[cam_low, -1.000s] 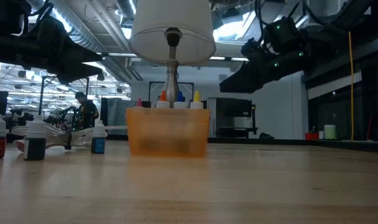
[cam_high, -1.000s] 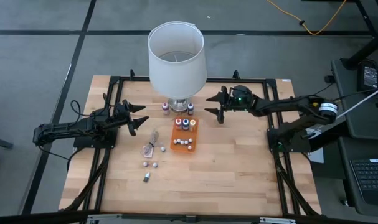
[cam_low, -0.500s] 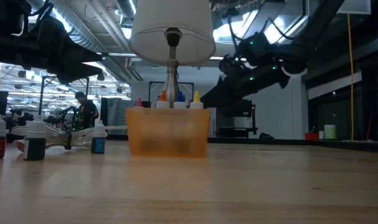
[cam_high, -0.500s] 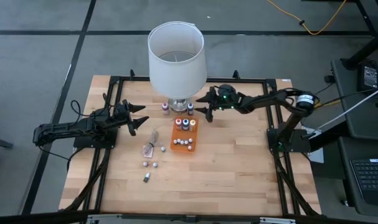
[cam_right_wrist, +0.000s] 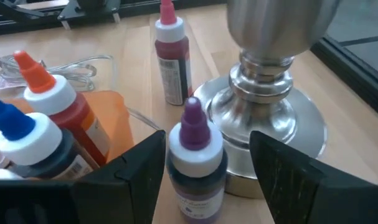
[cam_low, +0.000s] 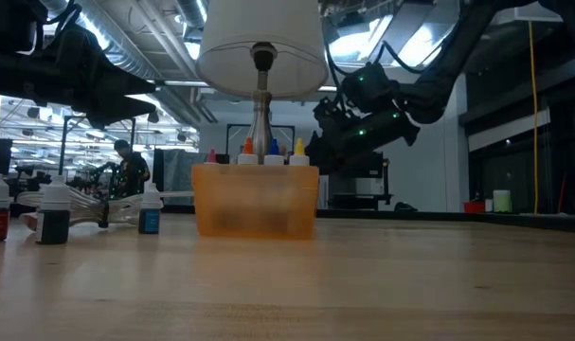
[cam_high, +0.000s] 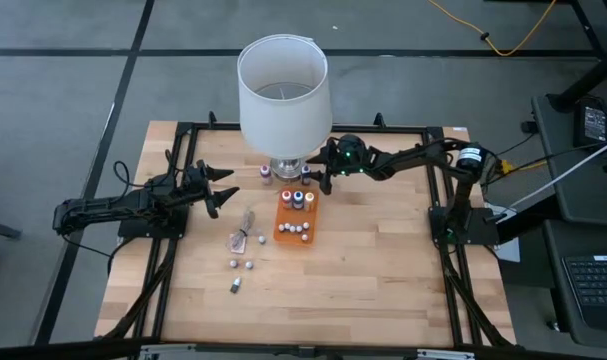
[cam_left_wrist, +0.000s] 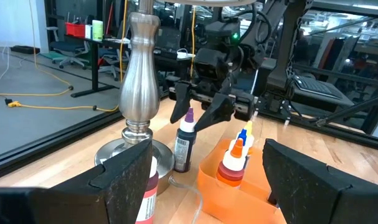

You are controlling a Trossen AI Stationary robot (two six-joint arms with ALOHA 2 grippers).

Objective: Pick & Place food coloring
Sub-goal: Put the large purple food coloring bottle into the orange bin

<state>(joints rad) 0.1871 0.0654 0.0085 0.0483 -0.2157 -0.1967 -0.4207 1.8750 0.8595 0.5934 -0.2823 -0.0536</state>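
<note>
Dropper bottles point(cam_high: 298, 199) in orange tray point(cam_high: 297, 238)

Right pincer point(cam_high: 320, 176) straddles bottle point(cam_right_wrist: 195, 163) between lamp base point(cam_right_wrist: 273, 106) and tray point(cam_high: 296, 217)

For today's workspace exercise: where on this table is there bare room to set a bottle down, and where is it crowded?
Free: the table between the orange tray and the right frame rail, and the near strip. Crowded: around the lamp base, where the open right gripper straddles the purple-capped bottle, and left of the tray, with loose bottles and a wrapper.
</note>
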